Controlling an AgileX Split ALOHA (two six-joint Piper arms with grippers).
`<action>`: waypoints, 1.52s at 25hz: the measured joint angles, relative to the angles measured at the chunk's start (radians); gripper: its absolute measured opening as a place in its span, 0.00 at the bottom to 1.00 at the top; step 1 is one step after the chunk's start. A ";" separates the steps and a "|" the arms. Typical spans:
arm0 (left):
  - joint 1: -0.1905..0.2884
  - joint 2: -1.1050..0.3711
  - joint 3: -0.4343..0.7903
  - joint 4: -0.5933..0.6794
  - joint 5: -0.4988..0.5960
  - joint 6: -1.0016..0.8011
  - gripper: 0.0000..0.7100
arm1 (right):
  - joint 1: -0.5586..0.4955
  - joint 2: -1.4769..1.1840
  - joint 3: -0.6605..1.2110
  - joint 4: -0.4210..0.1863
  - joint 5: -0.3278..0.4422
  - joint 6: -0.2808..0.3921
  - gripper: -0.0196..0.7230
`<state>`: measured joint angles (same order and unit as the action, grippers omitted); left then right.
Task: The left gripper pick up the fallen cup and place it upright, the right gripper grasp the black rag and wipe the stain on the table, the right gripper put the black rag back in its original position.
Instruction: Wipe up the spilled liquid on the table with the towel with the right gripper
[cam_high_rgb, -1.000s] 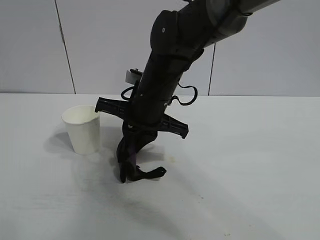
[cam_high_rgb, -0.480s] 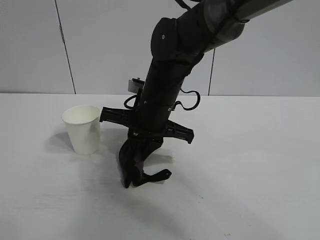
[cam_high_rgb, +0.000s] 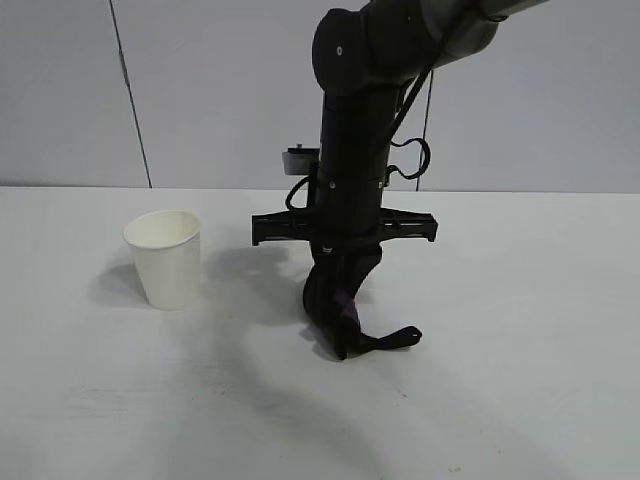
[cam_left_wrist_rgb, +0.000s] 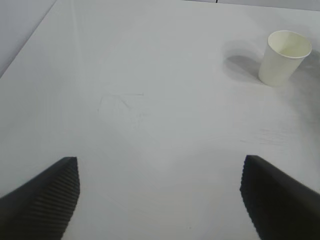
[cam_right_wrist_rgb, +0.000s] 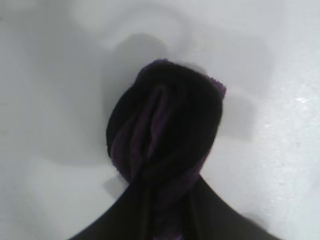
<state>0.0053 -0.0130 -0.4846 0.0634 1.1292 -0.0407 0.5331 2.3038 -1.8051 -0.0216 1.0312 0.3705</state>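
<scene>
Cup (cam_high_rgb: 164, 258): upright on the worktop (cam_high_rgb: 520, 330), left of the right end effector (cam_high_rgb: 340, 335). Right end effector: pointed straight down, fingers clamped on the black rag (cam_high_rgb: 345, 318), rag pressed to the worktop, strap trailing away from the cup. Left end effector (cam_left_wrist_rgb: 160, 200): fingers wide apart, holding nothing, well apart from the cup.

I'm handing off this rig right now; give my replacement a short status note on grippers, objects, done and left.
Right gripper: shut on the black rag, pressing it onto the table to the right of the cup.
Left gripper: open, hovering over bare table away from the cup, holding nothing.
Done: cup stands upright; rag is grasped and down on the table.
Stain: no mark visible around the rag; whether any remains under it cannot be told.
Left: finish wiping if needed, then return the rag to its original spot and release.
</scene>
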 joint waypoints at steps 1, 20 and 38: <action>0.000 0.000 0.000 0.000 0.000 0.000 0.89 | -0.001 0.000 0.000 -0.009 0.004 0.000 0.13; 0.000 0.000 0.000 0.000 0.000 0.000 0.89 | -0.019 0.000 0.000 0.068 0.017 0.000 0.13; 0.000 0.000 0.000 0.000 0.000 0.000 0.89 | -0.019 0.015 0.000 0.038 -0.032 0.000 0.13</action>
<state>0.0053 -0.0130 -0.4846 0.0634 1.1292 -0.0407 0.5137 2.3189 -1.8051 0.0162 0.9987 0.3703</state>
